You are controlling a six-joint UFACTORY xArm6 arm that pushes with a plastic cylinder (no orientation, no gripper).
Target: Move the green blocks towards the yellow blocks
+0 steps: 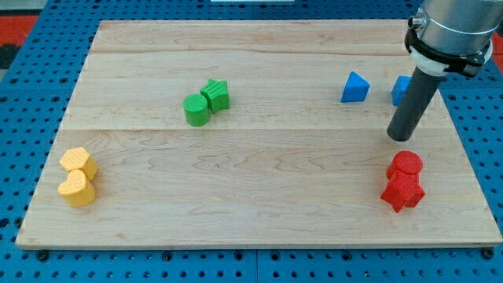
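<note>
A green cylinder [196, 110] and a green star-shaped block [215, 95] touch each other left of the board's middle, towards the view's top. A yellow hexagonal block [78, 163] and a yellow heart-shaped block [76, 189] sit together near the view's bottom left corner of the board. My tip [400, 137] is at the view's right, far from the green blocks, just above the red blocks and below the blue ones.
A blue triangular block [355, 87] and a second blue block [402, 90], partly hidden behind the rod, lie at the view's upper right. Two red blocks [404, 181] sit together at the lower right. The wooden board [251, 196] lies on a blue pegboard [23, 94].
</note>
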